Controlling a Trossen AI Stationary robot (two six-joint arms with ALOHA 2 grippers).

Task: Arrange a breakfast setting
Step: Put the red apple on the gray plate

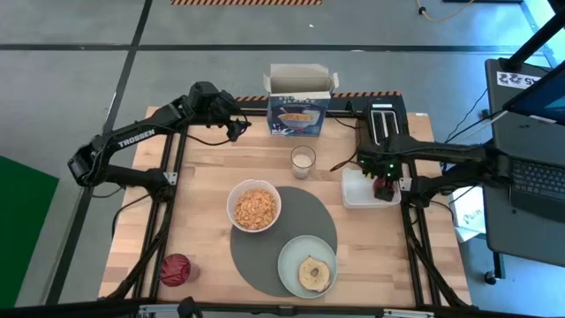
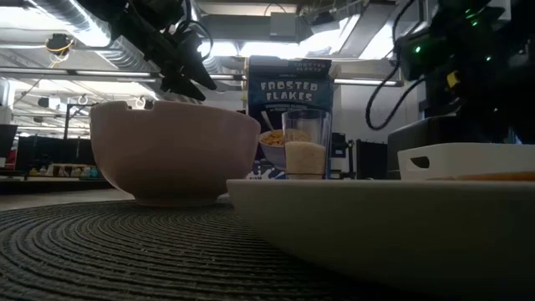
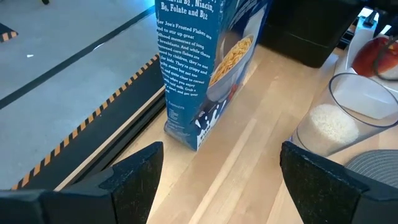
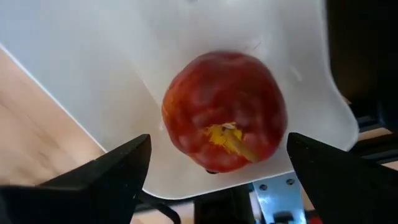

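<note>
My left gripper (image 1: pixel 237 129) is open and empty at the far left, just left of the upright blue cereal box (image 1: pixel 300 104), which also shows in the left wrist view (image 3: pixel 208 68). My right gripper (image 1: pixel 385 184) is open above a red apple (image 4: pixel 224 118), its fingers standing either side without touching. The apple lies in the white tray (image 1: pixel 357 190). The white bowl (image 1: pixel 254 205) holds cereal and rests on the round dark-grey mat (image 1: pixel 287 225). The pale-green plate (image 1: pixel 291 258) carries the bagel half (image 1: pixel 315 274). The glass of milk (image 1: pixel 303 161) stands behind the bowl. No spoon shows.
The black toaster (image 1: pixel 385 122) stands at the far right behind the tray. A dark-red round thing (image 1: pixel 177 269) lies at the near left corner. Bare wood (image 1: pixel 199 168) lies between the left gripper and the bowl.
</note>
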